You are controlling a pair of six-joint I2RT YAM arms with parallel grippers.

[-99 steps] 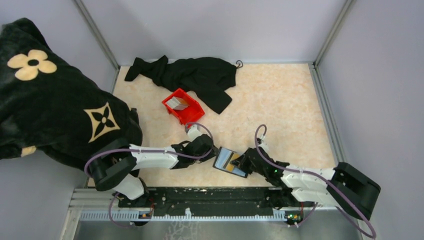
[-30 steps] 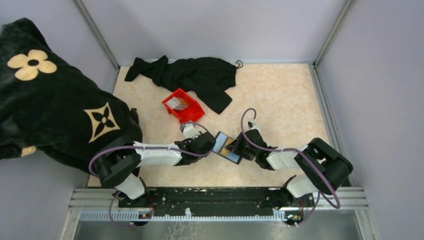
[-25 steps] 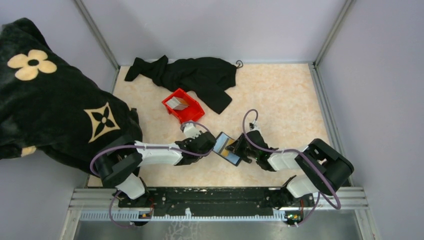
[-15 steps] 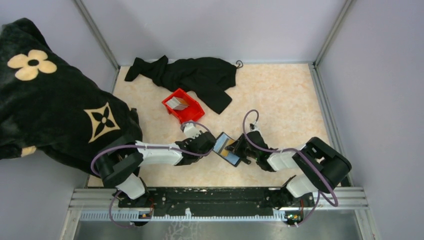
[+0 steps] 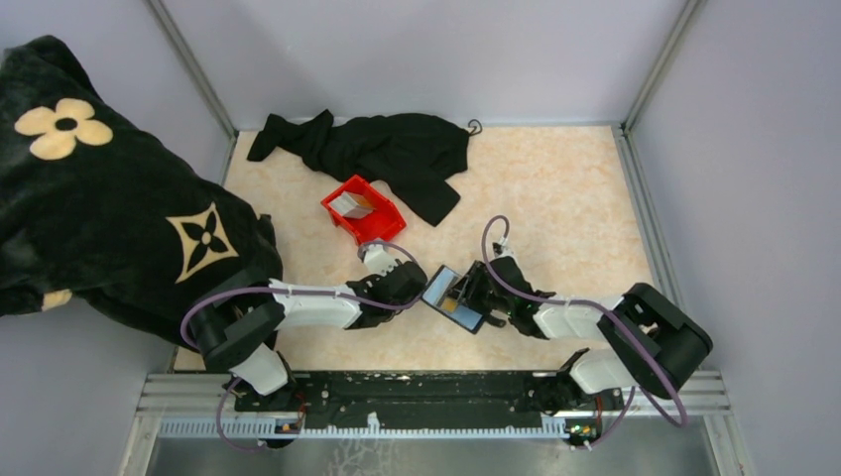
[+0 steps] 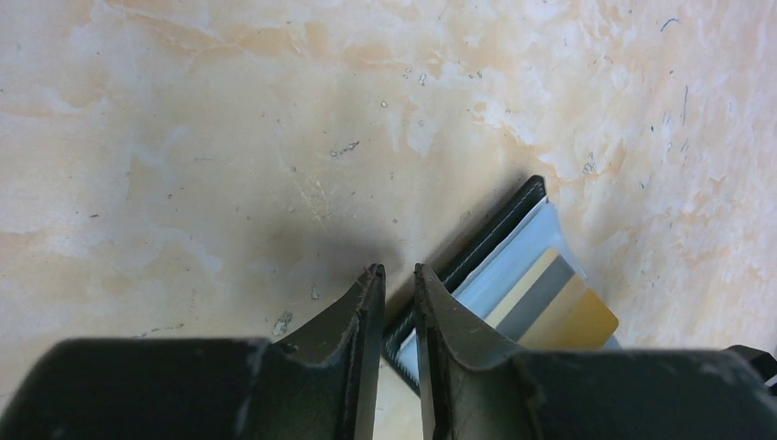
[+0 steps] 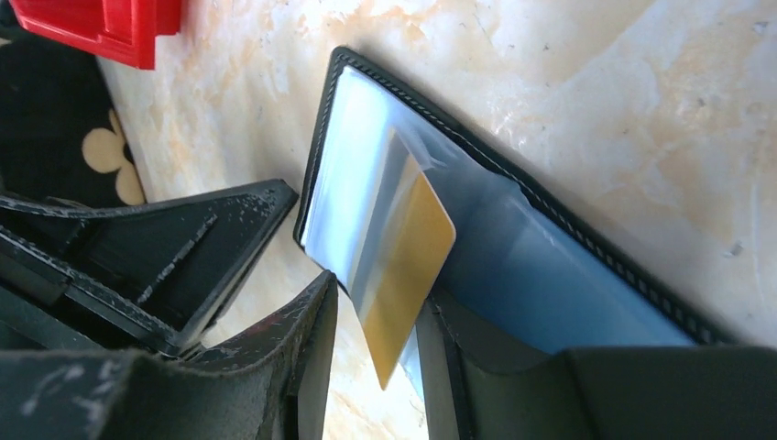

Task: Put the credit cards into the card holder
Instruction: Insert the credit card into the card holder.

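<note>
The black card holder lies open between the two grippers, its bluish-grey inside up. A tan-gold credit card sits partly in its clear pocket, with one corner sticking out. My right gripper is open, and that corner hangs free between its fingers. My left gripper is slightly open at the holder's black stitched edge. The gold card also shows beyond it. More cards lie in the red bin.
A black cloth lies crumpled at the back of the table, just behind the red bin. A black fabric with tan flower marks drapes over the left side. Grey walls close in the table.
My right gripper has gone from shut on the gold card to open, leaving the card in the holder's pocket. The left gripper stays at the holder's edge.
</note>
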